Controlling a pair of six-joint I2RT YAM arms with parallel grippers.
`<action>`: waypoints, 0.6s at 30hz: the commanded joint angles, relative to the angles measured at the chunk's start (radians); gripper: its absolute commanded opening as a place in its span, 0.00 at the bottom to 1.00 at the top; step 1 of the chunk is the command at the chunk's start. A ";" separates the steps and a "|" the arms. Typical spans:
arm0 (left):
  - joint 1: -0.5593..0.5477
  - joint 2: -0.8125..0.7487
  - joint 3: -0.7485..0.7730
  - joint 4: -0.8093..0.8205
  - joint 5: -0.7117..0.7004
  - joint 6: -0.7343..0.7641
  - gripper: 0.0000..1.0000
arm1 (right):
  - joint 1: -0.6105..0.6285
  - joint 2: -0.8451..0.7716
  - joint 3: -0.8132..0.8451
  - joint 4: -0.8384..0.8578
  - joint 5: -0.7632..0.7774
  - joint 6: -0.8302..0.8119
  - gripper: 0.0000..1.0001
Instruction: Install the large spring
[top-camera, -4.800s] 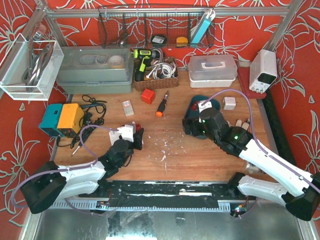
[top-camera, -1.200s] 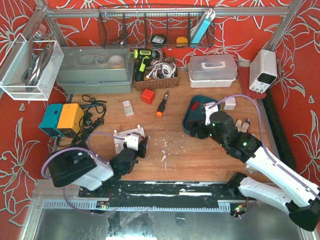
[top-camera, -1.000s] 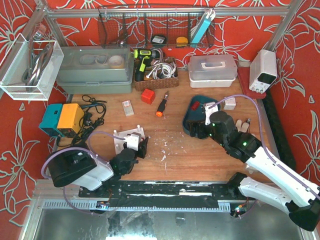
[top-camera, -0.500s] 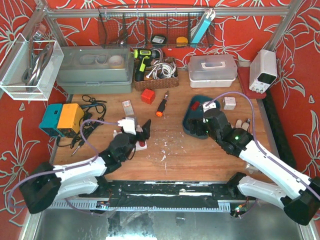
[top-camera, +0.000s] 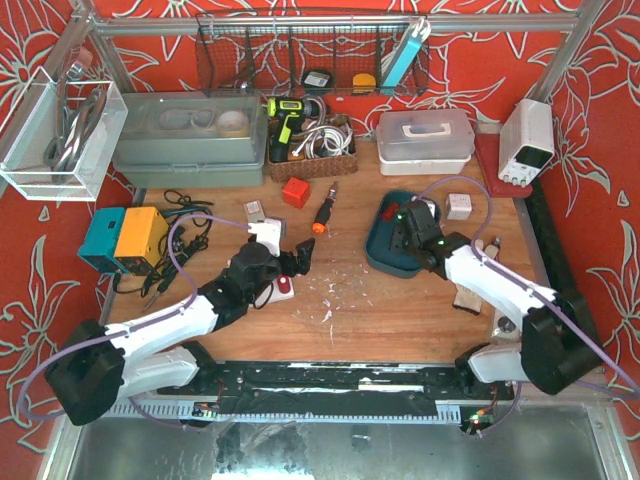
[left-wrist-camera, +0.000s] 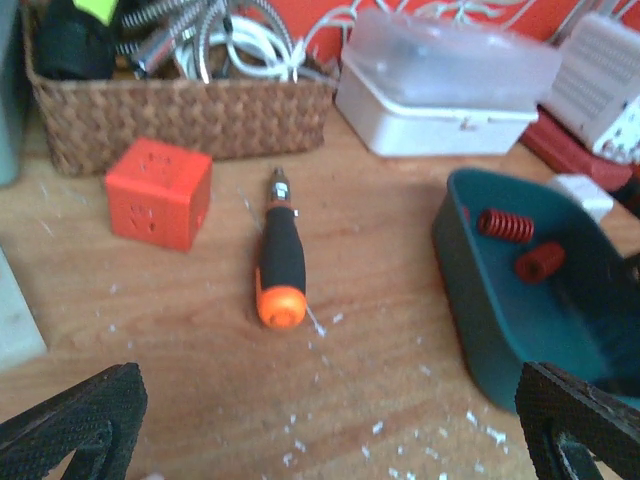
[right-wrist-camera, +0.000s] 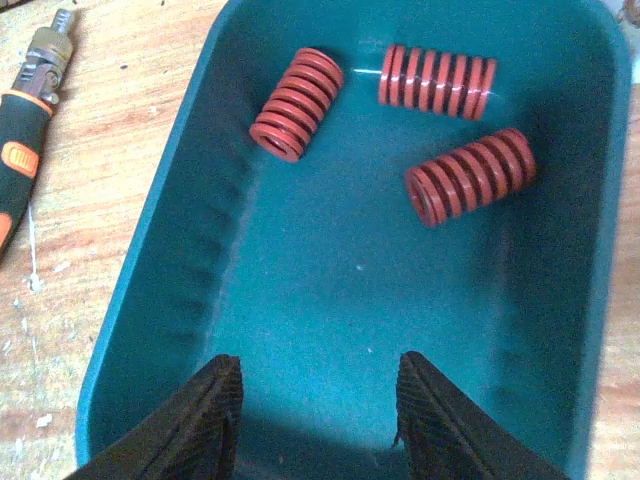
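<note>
The right hand (right-wrist-camera: 318, 385), newly advanced, is hovering open and empty over the teal tray (right-wrist-camera: 150, 300), where the large spring (right-wrist-camera: 470, 176) is lying. The left hand (left-wrist-camera: 330, 410), now reaching farther out, is gaping wide and empty.

springs (right-wrist-camera: 470, 176) red | tray (right-wrist-camera: 300, 330) teal | cube (left-wrist-camera: 158, 192) red | screwdriver (left-wrist-camera: 281, 262) black-orange | wall (top-camera: 590, 80) red, white-flowered

Three red metal coil springs (right-wrist-camera: 297, 104) (right-wrist-camera: 436, 81) (right-wrist-camera: 470, 176) lie in one teal plastic tray (right-wrist-camera: 150, 300). The wooden table (top-camera: 400, 310) carries one black-and-orange-handled screwdriver (left-wrist-camera: 280, 265), one red plastic cube (left-wrist-camera: 158, 192), one woven wicker basket (left-wrist-camera: 180, 120), one white lidded plastic box (left-wrist-camera: 450, 90) and one grey-green lidded plastic box (top-camera: 190, 140).
</note>
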 joint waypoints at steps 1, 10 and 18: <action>0.003 0.016 -0.051 0.028 0.053 -0.024 1.00 | -0.032 0.083 0.000 0.151 -0.062 0.068 0.44; 0.002 -0.009 -0.132 0.128 0.070 0.013 1.00 | -0.118 0.333 0.082 0.311 -0.170 0.125 0.39; 0.002 -0.040 -0.142 0.134 0.082 0.009 1.00 | -0.146 0.455 0.132 0.414 -0.194 0.137 0.43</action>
